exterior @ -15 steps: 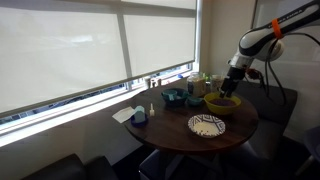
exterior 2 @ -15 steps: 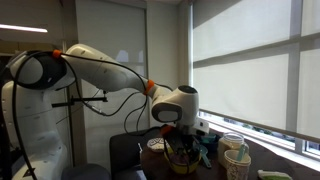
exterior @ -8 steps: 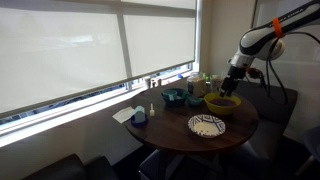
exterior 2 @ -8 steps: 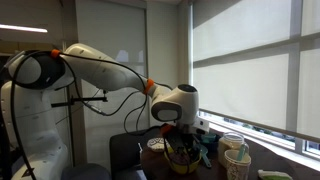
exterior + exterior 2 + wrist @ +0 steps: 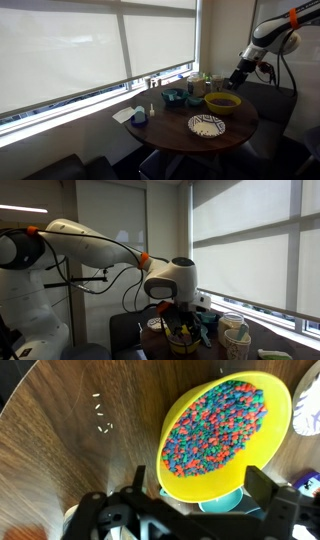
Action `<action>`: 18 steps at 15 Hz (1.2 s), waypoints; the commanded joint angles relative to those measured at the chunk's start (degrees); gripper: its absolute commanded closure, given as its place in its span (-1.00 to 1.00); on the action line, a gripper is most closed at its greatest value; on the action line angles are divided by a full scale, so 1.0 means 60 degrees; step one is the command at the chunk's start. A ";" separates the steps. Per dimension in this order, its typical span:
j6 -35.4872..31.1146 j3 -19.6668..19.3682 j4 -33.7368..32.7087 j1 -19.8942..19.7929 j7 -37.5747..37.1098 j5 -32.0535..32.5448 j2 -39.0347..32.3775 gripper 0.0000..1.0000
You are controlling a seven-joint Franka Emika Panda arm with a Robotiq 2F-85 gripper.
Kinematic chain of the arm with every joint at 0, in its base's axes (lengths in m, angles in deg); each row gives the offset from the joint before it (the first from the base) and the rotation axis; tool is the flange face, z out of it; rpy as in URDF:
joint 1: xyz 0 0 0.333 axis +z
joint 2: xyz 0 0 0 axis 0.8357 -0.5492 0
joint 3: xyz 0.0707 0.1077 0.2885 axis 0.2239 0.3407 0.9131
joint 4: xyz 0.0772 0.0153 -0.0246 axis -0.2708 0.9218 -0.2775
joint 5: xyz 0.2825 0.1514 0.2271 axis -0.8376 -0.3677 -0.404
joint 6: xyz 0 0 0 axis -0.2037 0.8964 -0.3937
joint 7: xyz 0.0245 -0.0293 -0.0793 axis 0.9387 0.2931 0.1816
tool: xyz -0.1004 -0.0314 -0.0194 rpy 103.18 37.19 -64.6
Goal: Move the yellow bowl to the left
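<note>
Only the wrist view showed the yellow bowl [image 5: 200,488] partly filled with multicoloured bits [image 5: 215,425]; the fingers [image 5: 268,495] stood apart, empty, above it.

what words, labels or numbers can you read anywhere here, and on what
No text is readable in any view.
The yellow bowl holds colourful bits and shows no lettering.
The patterned plate bears a pattern, not letters.
The cup near the window is too blurred to tell.

Office lounge: round table [image 5: 168,130], roller blinds [image 5: 70,50]
</note>
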 commanded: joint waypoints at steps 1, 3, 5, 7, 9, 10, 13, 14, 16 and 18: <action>-0.0105 -0.0119 0.0107 0.0161 0.0710 -0.0932 -0.0252 -1.00; 0.0085 -0.0051 0.0019 0.0194 0.0750 -0.1258 -0.0610 -1.00; 0.0335 0.0023 -0.0023 0.0132 0.0635 -0.1285 -0.0898 -1.00; 0.0555 0.0036 -0.0037 -0.0017 0.0520 -0.1226 -0.1113 -1.00; 0.0721 0.0077 -0.0096 -0.0102 0.0466 -0.1290 -0.1336 -0.97; 0.0772 0.0118 -0.0127 -0.0120 0.0413 -0.1296 -0.1422 -0.48; 0.0882 0.0144 -0.0116 -0.0205 0.0190 -0.1252 -0.1440 -0.24; 0.0906 0.0141 -0.0109 -0.0229 0.0102 -0.1246 -0.1421 -0.09; 0.0916 0.0119 -0.0059 -0.0309 -0.0176 -0.1181 -0.1320 0.20; 0.0868 0.0116 -0.0036 -0.0385 -0.0445 -0.1115 -0.1260 0.48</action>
